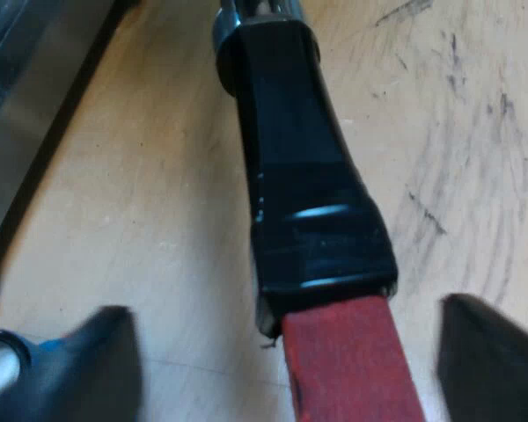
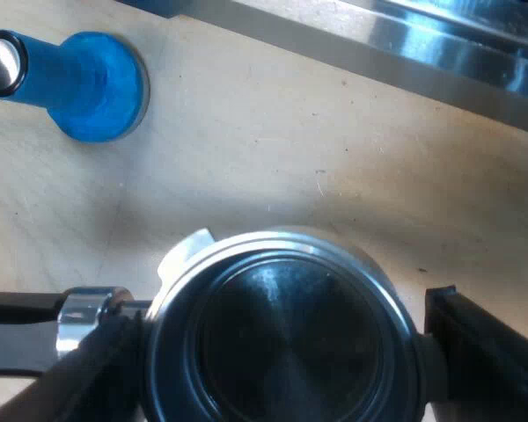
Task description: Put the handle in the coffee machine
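The right gripper [image 2: 277,338] pinched the metal holder [image 2: 273,255] between its fingers. The left gripper [image 1: 282,352] had its fingers spread, with the holder's red-ended handle [image 1: 308,220] lying between them, untouched.

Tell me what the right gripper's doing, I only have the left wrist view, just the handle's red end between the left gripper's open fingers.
Observer: The right gripper has a finger against each side of the metal holder, at its round basket.
Operator: Anything in the basket?
Observer: It looks empty, just bare dark metal inside.
Operator: There's something blue by one of my fingers, what is it?
Observer: Probably the blue tamper with a metal end. It sits on the table, apart from the basket.
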Motion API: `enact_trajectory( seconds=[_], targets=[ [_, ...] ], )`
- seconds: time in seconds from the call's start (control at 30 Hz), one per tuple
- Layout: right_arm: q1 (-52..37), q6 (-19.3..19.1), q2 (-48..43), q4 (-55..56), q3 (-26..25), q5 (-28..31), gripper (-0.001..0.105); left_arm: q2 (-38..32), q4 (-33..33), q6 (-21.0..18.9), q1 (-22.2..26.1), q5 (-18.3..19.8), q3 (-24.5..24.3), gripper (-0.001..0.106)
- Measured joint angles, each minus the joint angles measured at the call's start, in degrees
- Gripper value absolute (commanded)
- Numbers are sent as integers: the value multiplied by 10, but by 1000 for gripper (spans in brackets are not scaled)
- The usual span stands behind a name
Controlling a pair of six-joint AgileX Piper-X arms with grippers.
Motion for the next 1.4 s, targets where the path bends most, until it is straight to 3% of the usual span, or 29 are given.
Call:
enact_trajectory(
  seconds=[0.23,0.33,0.47,0.83,0.97,1.0,1.03,1.07,1.1,1.17,1.4],
  targets=[
    [0,8,0,-2,-1,5,0,0,0,-4,0,-6,0,15],
    [0,16,0,0,-1,5,0,0,-1,-12,0,-16,0,7],
    [0,16,0,0,-1,5,0,0,-1,-12,0,-16,0,1],
    [0,16,0,0,-1,2,0,-2,-1,-12,3,-16,0,0],
    [0,13,0,-3,-1,-5,14,-21,2,-27,3,-21,2,0],
    [0,11,0,-3,-1,-5,25,-21,2,-27,3,-21,2,0],
    [0,11,0,-4,-1,-5,28,-22,2,-32,3,-21,4,0],
    [0,11,0,-4,-1,-5,42,-22,2,-33,3,-21,4,0],
    [0,11,0,-4,-1,-5,91,-22,2,-33,3,-21,4,0],
    [0,11,0,-6,-1,-5,105,-22,2,-33,3,-21,4,0],
    [0,2,-4,-11,-12,8,103,-22,2,-33,3,-18,4,0]
  ],
)
